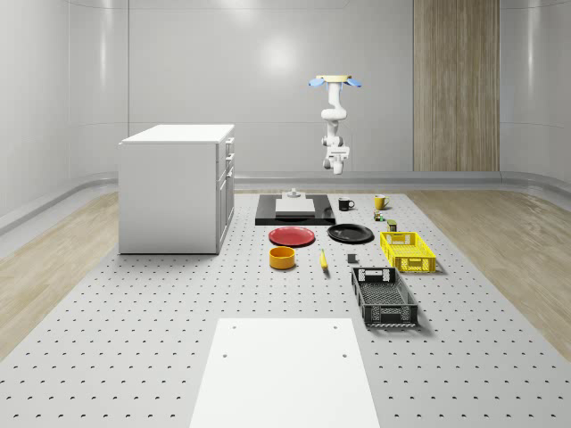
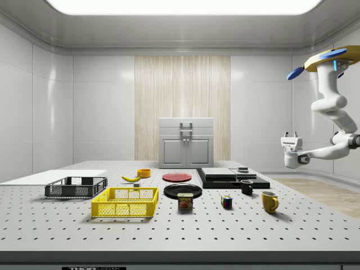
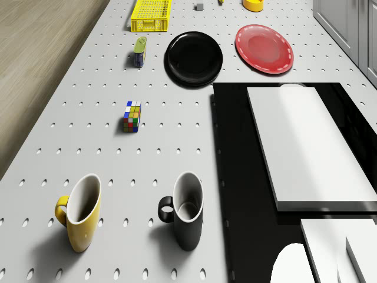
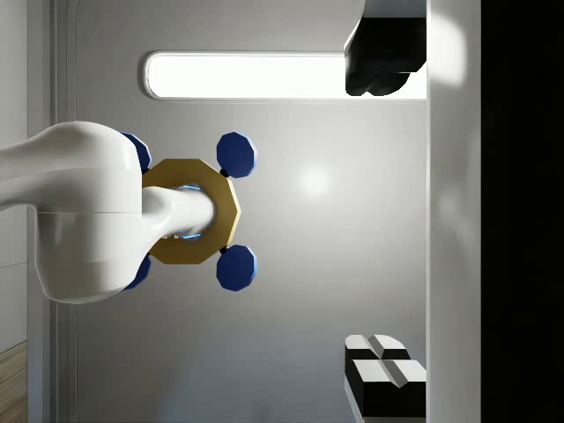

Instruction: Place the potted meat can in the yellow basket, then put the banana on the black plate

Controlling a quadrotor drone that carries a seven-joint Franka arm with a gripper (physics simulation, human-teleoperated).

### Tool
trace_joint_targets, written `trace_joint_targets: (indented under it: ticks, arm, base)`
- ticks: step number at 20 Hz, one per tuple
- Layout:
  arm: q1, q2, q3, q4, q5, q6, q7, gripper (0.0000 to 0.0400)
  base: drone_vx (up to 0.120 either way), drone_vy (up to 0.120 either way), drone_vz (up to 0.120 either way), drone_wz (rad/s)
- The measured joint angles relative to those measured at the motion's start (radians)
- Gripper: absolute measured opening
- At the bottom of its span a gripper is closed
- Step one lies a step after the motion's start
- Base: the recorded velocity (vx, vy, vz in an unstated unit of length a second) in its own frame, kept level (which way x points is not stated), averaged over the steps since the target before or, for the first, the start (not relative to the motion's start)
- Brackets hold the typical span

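The drone (image 1: 335, 82) hovers high over the far end of the tabletop (image 1: 178, 303), above the black slab (image 1: 294, 214) and the two mugs, and its arm (image 2: 337, 121) hangs down with the jaws (image 2: 291, 142) high in the air, well apart from every thing on the tabletop; in the wrist view the two fingers (image 4: 385, 374) stand wide apart with only empty space between them, so the jaws are open and they hold nothing; the can (image 2: 185, 201) stands upright on the tabletop, just beside the basket (image 2: 126, 202) and near the black plate (image 2: 183, 191), but outside the basket; in the drone view the can (image 3: 139, 51) is between the basket (image 3: 151, 15) and the cube (image 3: 132, 116); the basket looks empty as far as I can see; the banana (image 2: 131, 178) lies on the tabletop beyond the basket in the side view, near the orange bowl (image 2: 144, 172) and apart from the black plate, which carries nothing; the red plate (image 1: 292, 236), the black crate (image 1: 384, 297), the black mug (image 3: 184, 209) and the yellow mug (image 3: 80, 211) are no part of the task; I judge that nothing of the task is done yet: both the can and the banana wait untouched, and the first step, to go down to the can and grip it, is not begun.
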Motion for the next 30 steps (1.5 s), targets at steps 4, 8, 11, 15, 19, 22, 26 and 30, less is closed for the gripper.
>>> trace_joint_targets:
  ticks: [4, 8, 11, 15, 19, 22, 26, 30]
  arm:
    - [-0.001, 0.014, 0.001, 0.037, 0.000, -0.020, 0.000, 0.0400]
    - [-0.002, 0.020, 0.001, 0.053, 0.001, -0.028, -0.001, 0.0400]
    - [-0.002, 0.021, 0.001, 0.058, 0.001, -0.029, -0.001, 0.0400]
    - [-0.003, 0.020, 0.002, 0.060, 0.001, -0.028, -0.001, 0.0400]
    - [-0.003, 0.019, 0.002, 0.059, 0.001, -0.026, -0.001, 0.0400]
    - [-0.003, 0.017, 0.002, 0.058, 0.000, -0.024, -0.001, 0.0400]
    - [-0.004, 0.015, 0.003, 0.056, 0.000, -0.021, -0.001, 0.0400]
    - [-0.004, 0.013, 0.004, 0.054, -0.002, -0.018, -0.001, 0.0400]
  base:
    - [0.000, 0.000, 0.000, 0.000]
    - [0.000, 0.000, 0.000, 0.000]
    - [0.000, 0.000, 0.000, 0.000]
    - [0.000, 0.000, 0.000, 0.000]
    - [0.000, 0.000, 0.000, 0.000]
    - [0.000, 0.000, 0.000, 0.000]
    - [0.000, 0.000, 0.000, 0.000]
    - [0.000, 0.000, 0.000, 0.000]
